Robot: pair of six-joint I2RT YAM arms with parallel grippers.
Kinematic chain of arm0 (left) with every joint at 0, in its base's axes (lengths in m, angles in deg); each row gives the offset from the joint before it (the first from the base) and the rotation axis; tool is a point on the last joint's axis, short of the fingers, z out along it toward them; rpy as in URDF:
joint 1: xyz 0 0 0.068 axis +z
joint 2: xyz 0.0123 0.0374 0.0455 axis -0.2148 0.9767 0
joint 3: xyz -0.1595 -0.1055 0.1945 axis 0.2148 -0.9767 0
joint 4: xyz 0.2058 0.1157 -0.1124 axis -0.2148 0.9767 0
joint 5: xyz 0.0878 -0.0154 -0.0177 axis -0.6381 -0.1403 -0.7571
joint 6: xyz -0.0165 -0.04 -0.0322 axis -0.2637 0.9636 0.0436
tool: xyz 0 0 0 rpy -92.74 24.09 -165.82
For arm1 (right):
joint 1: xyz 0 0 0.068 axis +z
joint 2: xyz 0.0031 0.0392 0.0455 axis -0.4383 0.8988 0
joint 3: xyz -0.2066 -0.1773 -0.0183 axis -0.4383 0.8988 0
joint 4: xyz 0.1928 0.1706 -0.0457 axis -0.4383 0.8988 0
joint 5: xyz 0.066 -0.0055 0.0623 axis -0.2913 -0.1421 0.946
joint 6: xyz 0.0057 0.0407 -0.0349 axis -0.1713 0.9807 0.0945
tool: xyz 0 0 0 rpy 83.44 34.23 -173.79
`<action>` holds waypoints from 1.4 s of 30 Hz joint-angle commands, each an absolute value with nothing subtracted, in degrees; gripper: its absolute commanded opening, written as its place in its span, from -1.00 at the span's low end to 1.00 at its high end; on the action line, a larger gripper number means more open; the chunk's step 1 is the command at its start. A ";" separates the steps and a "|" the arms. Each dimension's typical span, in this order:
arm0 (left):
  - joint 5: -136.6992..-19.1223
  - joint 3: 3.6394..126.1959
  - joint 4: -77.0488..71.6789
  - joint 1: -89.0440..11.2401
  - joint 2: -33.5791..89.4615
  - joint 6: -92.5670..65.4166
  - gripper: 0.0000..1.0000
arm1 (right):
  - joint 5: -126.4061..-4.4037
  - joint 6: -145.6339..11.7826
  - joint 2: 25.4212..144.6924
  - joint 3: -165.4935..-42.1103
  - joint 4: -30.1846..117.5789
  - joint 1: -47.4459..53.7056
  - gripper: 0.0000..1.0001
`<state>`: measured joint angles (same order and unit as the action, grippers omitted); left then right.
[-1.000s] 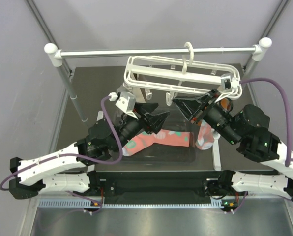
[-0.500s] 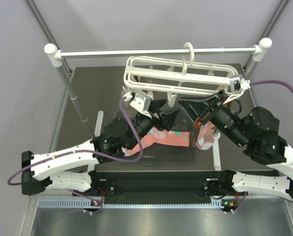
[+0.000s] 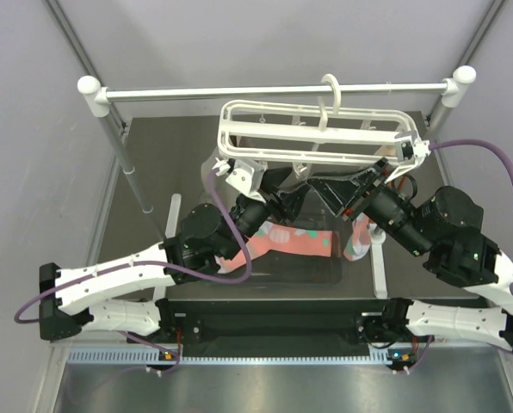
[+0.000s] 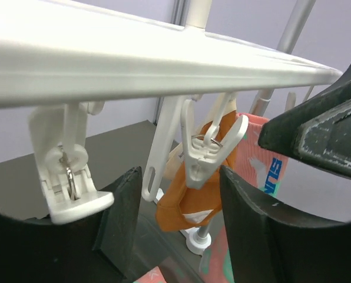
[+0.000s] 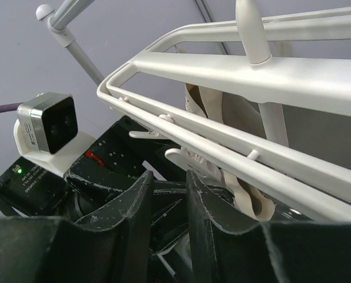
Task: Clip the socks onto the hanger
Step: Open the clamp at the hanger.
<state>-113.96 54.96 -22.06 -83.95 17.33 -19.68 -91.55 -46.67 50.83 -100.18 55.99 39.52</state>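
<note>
Two claws sit just under the hanger, with some socks hanging from it and others down on the table.
The hanger runs side to side, hook up on the pole. Left claw is spread, and a clip shows between its fingers. Right claw is parted a little and holds nothing. One sock reads "SU".

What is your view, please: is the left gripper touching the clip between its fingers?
Cannot tell: in the left wrist view the clip appears beside a finger of the left gripper; depth unclear.
</note>
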 commanded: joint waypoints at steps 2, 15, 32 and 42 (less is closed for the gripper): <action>-112.80 57.88 -26.33 -83.51 16.78 -22.25 0.15 | -90.18 -46.58 51.44 -102.00 55.23 39.92 -0.43; -110.96 57.61 -25.19 -83.16 13.71 -19.27 -0.86 | -90.01 -47.02 51.26 -102.35 55.41 39.92 -0.26; -102.26 62.26 -10.17 -83.24 12.91 -10.66 -1.00 | -91.15 -49.04 54.60 -104.63 54.27 39.92 0.24; -100.50 62.45 -3.75 -83.15 13.27 -7.14 -1.00 | -92.82 -50.01 54.69 -103.93 53.56 39.92 0.14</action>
